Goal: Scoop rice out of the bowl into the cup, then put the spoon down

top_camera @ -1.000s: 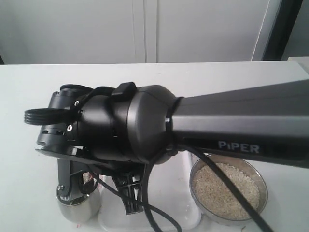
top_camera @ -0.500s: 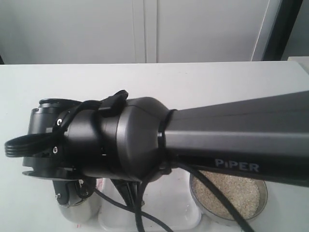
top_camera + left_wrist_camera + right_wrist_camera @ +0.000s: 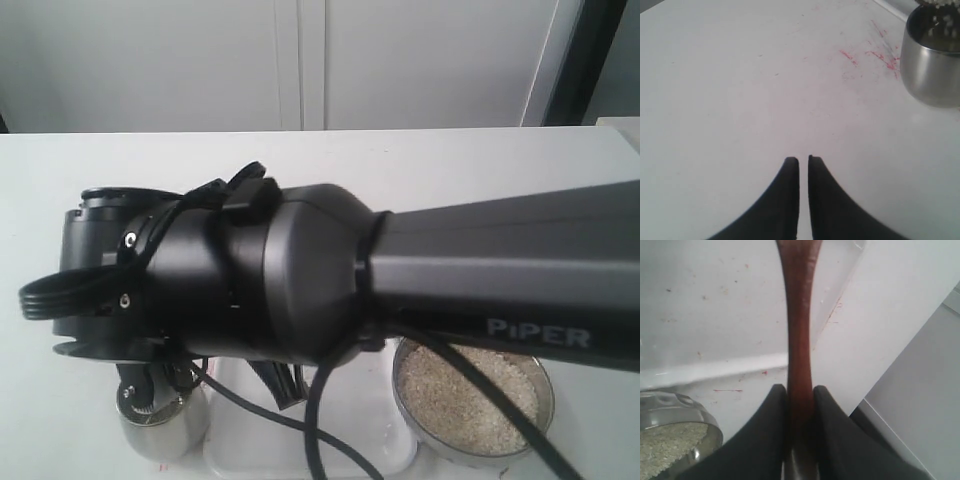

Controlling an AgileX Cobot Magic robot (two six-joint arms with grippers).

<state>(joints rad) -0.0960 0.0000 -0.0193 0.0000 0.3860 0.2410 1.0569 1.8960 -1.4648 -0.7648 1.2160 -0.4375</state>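
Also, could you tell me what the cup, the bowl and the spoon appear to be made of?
The cup looks like polished steel: its wall mirrors the table. The bowl seems metal too, grey with a shiny thin rim, though glare leaves that less certain. The spoon looks like wood, reddish-brown with a smooth, faintly glossy handle.

Cup [image 3: 932,65] apparently common to exterior, left-wrist
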